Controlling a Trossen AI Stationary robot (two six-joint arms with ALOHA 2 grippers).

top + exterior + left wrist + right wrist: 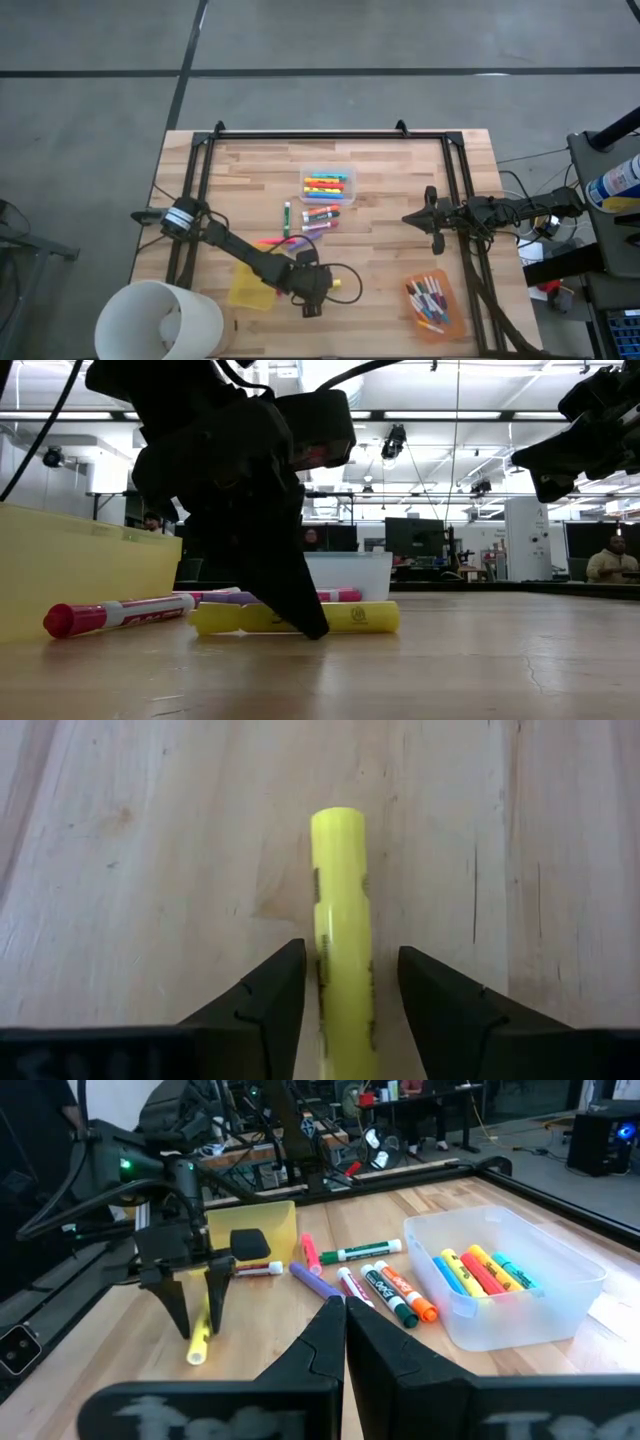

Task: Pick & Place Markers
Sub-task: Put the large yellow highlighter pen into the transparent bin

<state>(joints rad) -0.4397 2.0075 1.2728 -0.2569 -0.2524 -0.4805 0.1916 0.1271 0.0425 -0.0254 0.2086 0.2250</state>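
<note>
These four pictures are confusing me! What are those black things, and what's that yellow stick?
They are two robot arms at a wooden table. One camera looks down from above, one sits at table height, and one rides on each wrist. The left gripper stands with open fingers on either side of a yellow marker lying on the table, not lifting it. The right gripper waits, shut, above the table. More markers lie loose and inside a clear bin, and an orange bin.

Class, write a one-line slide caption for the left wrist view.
Open left gripper straddles a neon yellow plastic marker lying on the pale wooden table.
</note>
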